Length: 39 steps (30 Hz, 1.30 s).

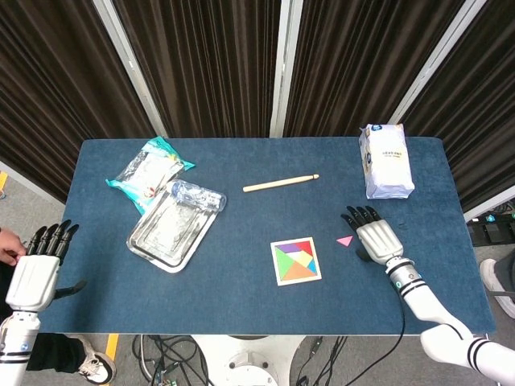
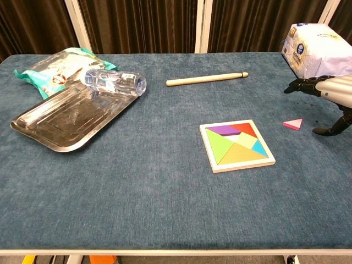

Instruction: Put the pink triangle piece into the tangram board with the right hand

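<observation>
The pink triangle piece (image 1: 345, 240) (image 2: 293, 124) lies flat on the blue table, a short way right of the tangram board (image 1: 295, 260) (image 2: 237, 145). The board is a white-framed square filled with coloured pieces. My right hand (image 1: 375, 238) (image 2: 331, 94) hovers just right of the triangle with its fingers spread and holds nothing; only its left part shows in the chest view. My left hand (image 1: 36, 270) hangs off the table's left edge, fingers apart and empty, and is outside the chest view.
A wooden stick (image 1: 280, 183) lies behind the board. A white bag (image 1: 385, 161) stands at the back right. At the left are a metal tray (image 1: 171, 227), a clear plastic bottle (image 1: 196, 195) and a snack packet (image 1: 148, 171).
</observation>
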Each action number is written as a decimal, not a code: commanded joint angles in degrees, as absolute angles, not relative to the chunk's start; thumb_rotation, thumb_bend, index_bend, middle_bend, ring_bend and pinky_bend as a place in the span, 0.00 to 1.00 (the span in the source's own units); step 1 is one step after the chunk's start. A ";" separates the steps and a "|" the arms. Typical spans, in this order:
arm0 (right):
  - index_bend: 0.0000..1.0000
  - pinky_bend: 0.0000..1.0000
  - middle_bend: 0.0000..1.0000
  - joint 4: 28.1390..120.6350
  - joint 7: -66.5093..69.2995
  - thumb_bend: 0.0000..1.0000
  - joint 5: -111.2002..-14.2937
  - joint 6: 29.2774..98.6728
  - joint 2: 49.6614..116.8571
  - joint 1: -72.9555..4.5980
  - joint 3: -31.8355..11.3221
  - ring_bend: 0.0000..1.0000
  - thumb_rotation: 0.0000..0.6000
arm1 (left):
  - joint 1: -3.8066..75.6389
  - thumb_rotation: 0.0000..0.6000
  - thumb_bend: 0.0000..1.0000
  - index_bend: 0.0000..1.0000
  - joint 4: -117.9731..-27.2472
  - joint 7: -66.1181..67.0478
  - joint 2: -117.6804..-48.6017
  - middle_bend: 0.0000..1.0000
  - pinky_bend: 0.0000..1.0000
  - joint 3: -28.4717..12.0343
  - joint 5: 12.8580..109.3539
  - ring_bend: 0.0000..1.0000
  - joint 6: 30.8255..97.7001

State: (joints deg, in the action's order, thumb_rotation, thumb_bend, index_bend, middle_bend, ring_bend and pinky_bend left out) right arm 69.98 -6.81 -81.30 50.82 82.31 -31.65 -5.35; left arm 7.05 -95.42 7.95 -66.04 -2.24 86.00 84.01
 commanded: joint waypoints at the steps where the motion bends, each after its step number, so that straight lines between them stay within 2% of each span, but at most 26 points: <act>1: 0.17 0.00 0.00 69.88 -6.86 0.22 -81.17 50.61 82.46 -32.00 -5.30 0.00 1.00 | 7.06 1.00 0.00 0.04 -95.35 7.85 -66.05 0.00 0.00 -2.26 86.01 0.00 84.03; 18: 0.35 0.00 0.00 68.61 -7.74 0.22 -79.65 50.26 84.26 -33.34 -4.65 0.00 1.00 | 6.99 1.00 0.00 0.04 -94.90 7.29 -66.02 0.00 0.00 -2.15 85.99 0.00 83.97; 39: 0.45 0.00 0.00 67.76 -7.93 0.22 -78.59 50.24 85.19 -34.13 -4.13 0.00 1.00 | 6.95 1.00 0.00 0.04 -94.79 7.03 -65.88 0.00 0.00 -2.06 86.04 0.00 83.91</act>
